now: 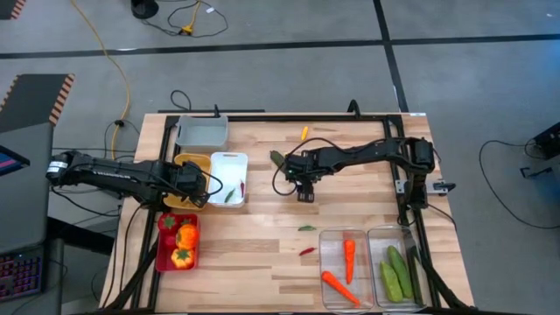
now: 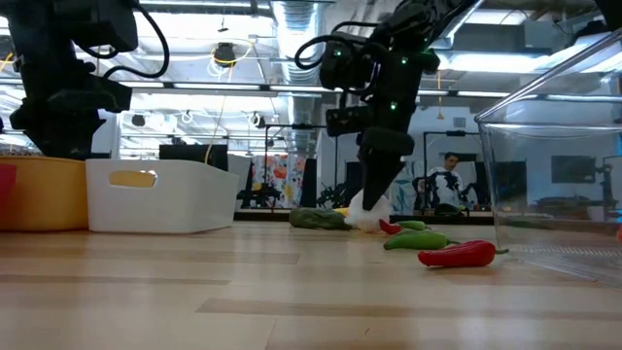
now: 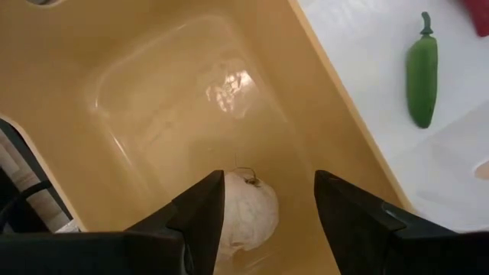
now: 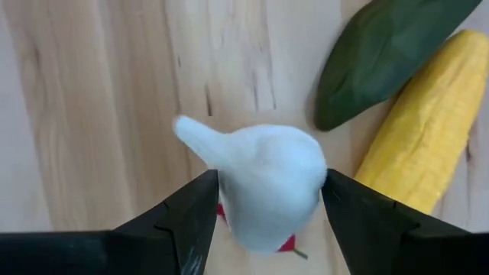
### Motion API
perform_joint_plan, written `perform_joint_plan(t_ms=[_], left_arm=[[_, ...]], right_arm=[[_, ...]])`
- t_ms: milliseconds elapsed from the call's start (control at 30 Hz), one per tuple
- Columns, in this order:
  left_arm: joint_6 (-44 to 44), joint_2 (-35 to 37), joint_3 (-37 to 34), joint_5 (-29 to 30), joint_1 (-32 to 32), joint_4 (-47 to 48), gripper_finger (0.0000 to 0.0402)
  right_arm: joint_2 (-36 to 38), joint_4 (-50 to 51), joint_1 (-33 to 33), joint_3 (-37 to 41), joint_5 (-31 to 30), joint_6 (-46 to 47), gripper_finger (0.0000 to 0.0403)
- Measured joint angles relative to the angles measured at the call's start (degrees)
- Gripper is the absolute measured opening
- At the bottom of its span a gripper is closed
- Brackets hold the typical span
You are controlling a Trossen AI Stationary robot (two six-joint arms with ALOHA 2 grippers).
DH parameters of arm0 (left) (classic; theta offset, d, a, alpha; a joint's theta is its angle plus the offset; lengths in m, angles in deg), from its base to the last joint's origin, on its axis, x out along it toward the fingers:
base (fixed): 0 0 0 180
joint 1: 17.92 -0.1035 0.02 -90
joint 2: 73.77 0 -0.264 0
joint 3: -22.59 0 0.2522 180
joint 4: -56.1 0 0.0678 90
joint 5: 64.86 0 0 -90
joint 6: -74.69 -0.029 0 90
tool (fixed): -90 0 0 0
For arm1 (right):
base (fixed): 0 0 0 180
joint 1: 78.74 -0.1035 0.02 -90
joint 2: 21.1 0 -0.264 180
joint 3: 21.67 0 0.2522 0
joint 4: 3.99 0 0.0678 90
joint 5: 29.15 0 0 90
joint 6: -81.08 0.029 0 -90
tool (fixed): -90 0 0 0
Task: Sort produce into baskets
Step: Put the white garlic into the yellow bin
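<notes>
A: The right gripper [image 4: 267,221] has its fingers [image 4: 179,221] pressed on either side of a white garlic bulb [image 4: 267,191], just above the table [image 4: 92,114]. Beside the bulb lie a dark green vegetable [image 4: 382,53] and a yellow corn piece [image 4: 424,145].

B: How does that garlic likely handle?

A: It looks light, smooth and rounded, probably stiff plastic, so it could slip. The fat middle of the bulb is the safer hold, not the tapering stem.

B: And the other arm?

A: The left gripper [image 3: 267,221] hangs inside the yellow basket [image 3: 153,92], fingers spread either side of a second garlic bulb [image 3: 248,214] that seems to rest on the basket's floor. Next to that basket, a green chili [image 3: 422,72] lies in the white basket [image 3: 367,46].
</notes>
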Motion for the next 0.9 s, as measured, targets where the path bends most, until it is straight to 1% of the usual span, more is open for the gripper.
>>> perform_joint_plan(t_ms=[233, 333, 400, 600, 667, 767, 900], left_arm=[[-0.04, -0.01, 0.0, 0.02, -0.01, 0.0, 0.019], [-0.11, -0.01, 0.0, 0.01, -0.02, 0.0, 0.019], [-0.11, -0.01, 0.0, -0.31, -0.02, 0.0, 0.019], [-1.15, 0.02, -0.02, -2.65, 0.0, -0.04, 0.019], [-1.42, 0.02, 0.0, -2.86, -0.01, -0.04, 0.019], [-1.2, 0.04, -0.01, -2.8, 0.0, -0.04, 0.019], [-1.6, 0.06, 1.03, -2.47, -0.02, 0.66, 0.019]], right_arm=[[-0.04, -1.86, 0.0, 1.03, 0.05, -0.08, 0.026], [-0.02, -2.25, 0.0, 1.03, 0.05, -0.08, 0.0253], [-0.02, -2.14, 0.0, 1.03, 0.08, -0.06, 0.0238], [-0.02, -2.16, 0.0, 1.01, 0.08, -0.05, 0.017], [-0.02, -2.17, 0.0, 1.01, 0.08, -0.07, 0.0155], [-0.02, -2.21, 0.0, 1.01, 0.08, -0.05, 0.0152], [0.0, -2.02, -0.02, 0.84, 0.08, -0.05, 0.0162]])
